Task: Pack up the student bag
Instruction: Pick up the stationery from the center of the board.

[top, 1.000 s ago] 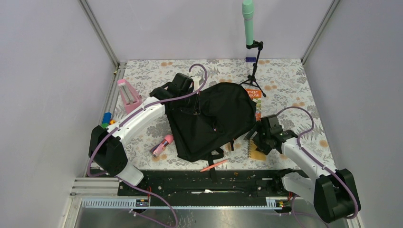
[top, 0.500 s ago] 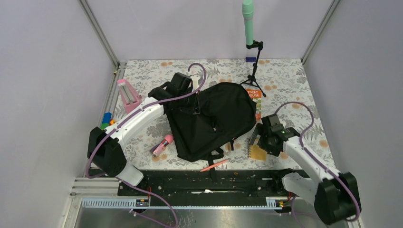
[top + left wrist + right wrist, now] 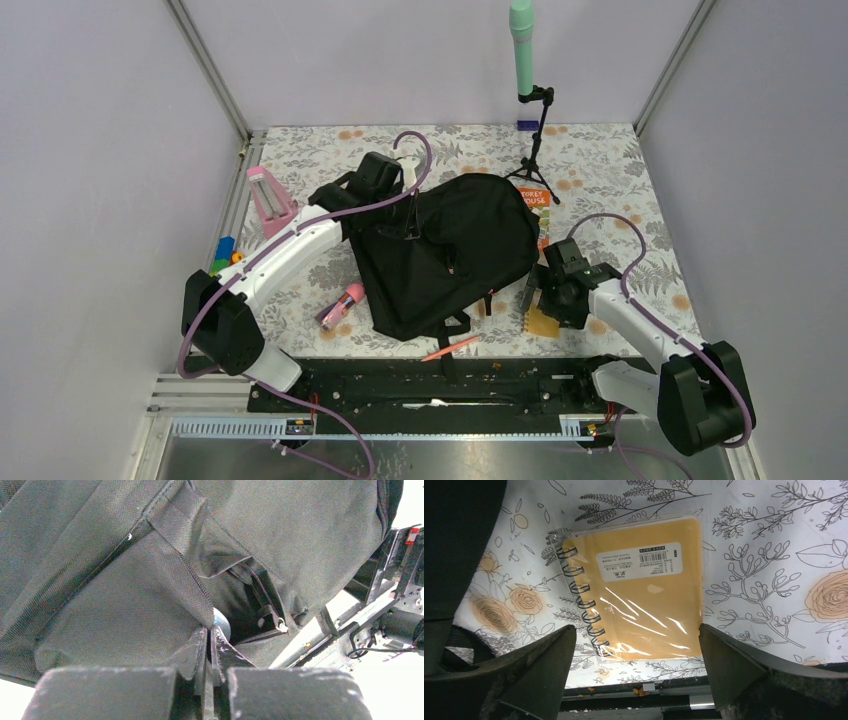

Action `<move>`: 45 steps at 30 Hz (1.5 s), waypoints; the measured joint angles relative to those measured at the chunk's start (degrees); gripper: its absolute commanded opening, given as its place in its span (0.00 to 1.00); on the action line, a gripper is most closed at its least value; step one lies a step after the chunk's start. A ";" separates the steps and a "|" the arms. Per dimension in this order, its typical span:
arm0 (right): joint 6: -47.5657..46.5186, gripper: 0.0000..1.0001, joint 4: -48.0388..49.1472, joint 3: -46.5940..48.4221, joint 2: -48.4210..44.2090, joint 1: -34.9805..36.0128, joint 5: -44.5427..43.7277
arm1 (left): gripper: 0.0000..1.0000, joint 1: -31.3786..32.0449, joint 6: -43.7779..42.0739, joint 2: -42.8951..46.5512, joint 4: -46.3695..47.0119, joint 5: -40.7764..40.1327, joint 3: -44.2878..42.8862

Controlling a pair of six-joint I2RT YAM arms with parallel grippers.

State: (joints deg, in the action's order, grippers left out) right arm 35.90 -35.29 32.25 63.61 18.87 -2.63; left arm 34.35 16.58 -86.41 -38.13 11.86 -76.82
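Bag [image 3: 445,255] lies flat mid-table [image 3: 620,170], straps trailing toward the near edge. L gripper [image 3: 209,645] is at the bag's far-left corner, fingers pinched tight on a fold of bag fabric right by the open zip. The zip pull [image 3: 281,625] hangs in the gap. R gripper [image 3: 635,637] sits just right of the bag w/ jaws spread wide, one either side of a yellow spiral notebook [image 3: 639,585] in clear wrap. I can't tell if the tips touch it. Pink-capped bottle [image 3: 342,305] is left of the bag, orange pencil [image 3: 450,348] near its near edge, and an orange book [image 3: 537,198] pokes out at far right.
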 measured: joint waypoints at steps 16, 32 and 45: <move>0.85 0.82 -5.38 10.14 11.89 14.86 -12.98 | 0.00 -0.13 0.42 0.00 -0.02 0.50 0.00; 2.93 0.10 -6.05 12.59 21.55 17.62 -13.42 | 0.00 -0.13 0.44 0.02 0.04 1.25 0.00; 1.84 0.00 -8.61 12.37 12.11 17.73 -12.66 | 0.00 -0.22 0.42 0.13 0.02 1.22 0.00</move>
State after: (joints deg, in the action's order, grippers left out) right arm 37.74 -43.90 44.62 75.72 36.60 -15.29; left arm 34.13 16.99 -86.28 -38.11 13.08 -76.82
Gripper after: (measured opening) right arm 0.049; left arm 0.009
